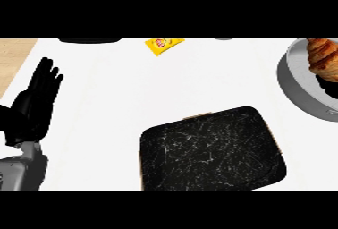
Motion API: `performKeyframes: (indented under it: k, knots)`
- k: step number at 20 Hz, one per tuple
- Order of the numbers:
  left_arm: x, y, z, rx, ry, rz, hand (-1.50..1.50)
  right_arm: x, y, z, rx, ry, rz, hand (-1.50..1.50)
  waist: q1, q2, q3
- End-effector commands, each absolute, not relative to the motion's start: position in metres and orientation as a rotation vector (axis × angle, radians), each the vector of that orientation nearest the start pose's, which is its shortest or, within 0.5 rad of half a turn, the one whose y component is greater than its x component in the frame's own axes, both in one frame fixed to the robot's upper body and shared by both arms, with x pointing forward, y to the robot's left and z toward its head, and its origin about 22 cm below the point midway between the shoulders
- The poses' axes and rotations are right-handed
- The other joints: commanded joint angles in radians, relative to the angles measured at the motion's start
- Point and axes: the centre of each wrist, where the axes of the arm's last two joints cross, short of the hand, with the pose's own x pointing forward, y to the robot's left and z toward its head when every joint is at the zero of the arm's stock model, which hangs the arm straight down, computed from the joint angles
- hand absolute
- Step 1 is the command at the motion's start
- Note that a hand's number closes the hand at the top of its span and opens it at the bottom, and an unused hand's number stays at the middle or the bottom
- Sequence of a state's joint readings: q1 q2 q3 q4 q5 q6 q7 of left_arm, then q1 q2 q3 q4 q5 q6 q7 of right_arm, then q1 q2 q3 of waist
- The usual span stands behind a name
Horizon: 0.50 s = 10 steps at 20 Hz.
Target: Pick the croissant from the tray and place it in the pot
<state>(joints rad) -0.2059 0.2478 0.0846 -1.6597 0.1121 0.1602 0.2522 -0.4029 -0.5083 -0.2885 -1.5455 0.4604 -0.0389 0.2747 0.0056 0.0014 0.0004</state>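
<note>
The golden-brown croissant (323, 58) is at the right edge, over the inside of the grey pot (300, 91). Black shapes right beside it at the frame's edge may be part of a hand, but I cannot tell. The black marbled tray (211, 150) sits at the lower middle with nothing on it. My left hand (33, 105) rests open at the left, fingers straight and pointing up, well away from the tray and the pot. My right hand does not show clearly in this view.
A yellow snack packet (163, 44) lies at the top middle. A dark object (89, 40) is cut off by the top edge. The white counter ends at the left, where a wooden strip (14, 53) shows.
</note>
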Motion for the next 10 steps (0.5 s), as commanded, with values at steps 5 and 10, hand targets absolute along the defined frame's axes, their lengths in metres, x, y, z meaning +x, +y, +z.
performKeyframes:
  k: [5, 10]
  knots:
    - [0.285, 0.267, 0.078, 0.184, -1.630, 0.047, 0.00, 0.324, -0.409, 0.144, -1.304, -1.520, 0.382, 1.50, 0.012, 0.011, 0.000]
    - [0.285, 0.268, 0.084, 0.188, -1.631, 0.050, 0.00, 0.331, -0.438, 0.110, -1.483, -1.368, 0.457, 1.50, 0.022, 0.008, 0.001]
